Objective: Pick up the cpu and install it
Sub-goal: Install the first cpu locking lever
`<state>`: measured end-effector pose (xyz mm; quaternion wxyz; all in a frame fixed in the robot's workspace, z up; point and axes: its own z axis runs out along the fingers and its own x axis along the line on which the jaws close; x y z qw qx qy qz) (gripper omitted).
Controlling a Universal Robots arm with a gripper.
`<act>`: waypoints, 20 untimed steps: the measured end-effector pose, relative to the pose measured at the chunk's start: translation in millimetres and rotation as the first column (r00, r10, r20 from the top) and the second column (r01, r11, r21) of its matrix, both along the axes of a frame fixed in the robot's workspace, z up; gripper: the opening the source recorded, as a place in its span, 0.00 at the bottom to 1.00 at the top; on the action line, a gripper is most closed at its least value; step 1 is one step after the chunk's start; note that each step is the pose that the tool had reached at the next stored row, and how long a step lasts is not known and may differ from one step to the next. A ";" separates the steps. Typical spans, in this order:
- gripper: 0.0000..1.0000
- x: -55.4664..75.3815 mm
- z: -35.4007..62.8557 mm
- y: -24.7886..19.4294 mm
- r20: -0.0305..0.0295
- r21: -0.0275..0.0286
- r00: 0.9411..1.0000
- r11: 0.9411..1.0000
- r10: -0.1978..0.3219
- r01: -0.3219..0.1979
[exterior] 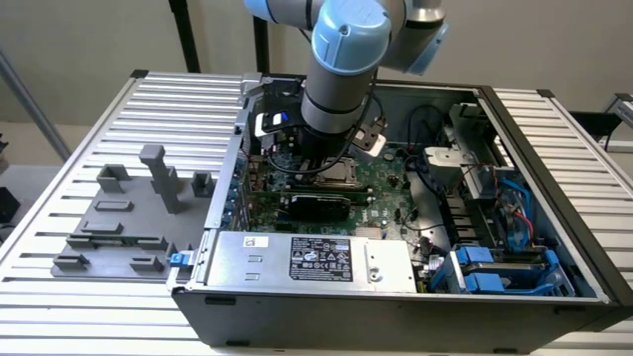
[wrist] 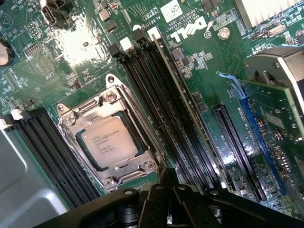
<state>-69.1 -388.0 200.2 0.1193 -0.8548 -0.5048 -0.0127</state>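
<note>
The cpu (wrist: 105, 142) lies flat in its socket (wrist: 110, 138) on the motherboard (wrist: 199, 85) inside the case (exterior: 396, 304), the hand (wrist: 168, 204) just above; it is clenched, with nothing in it.

Arm (exterior: 342, 67) vertical, wrist pointed straight down, end effector (wrist: 168, 209) lowest, dark-bodied.

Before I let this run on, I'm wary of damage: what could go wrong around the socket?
The cpu lies in its socket with the metal frame open around it; a nudge might shift it. The gripper hangs close above the motherboard, beside the memory slots, so a low sideways move could scrape them.
</note>
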 end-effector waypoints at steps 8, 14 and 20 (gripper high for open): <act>0.11 0.0 -3.6 2.6 0.000 -0.004 1.000 1.000 -0.003 0.003; 0.11 0.0 -4.1 2.8 0.000 -0.012 1.000 1.000 -0.004 0.004; 0.11 0.0 11.9 2.9 -0.003 -0.012 1.000 1.000 -0.004 0.004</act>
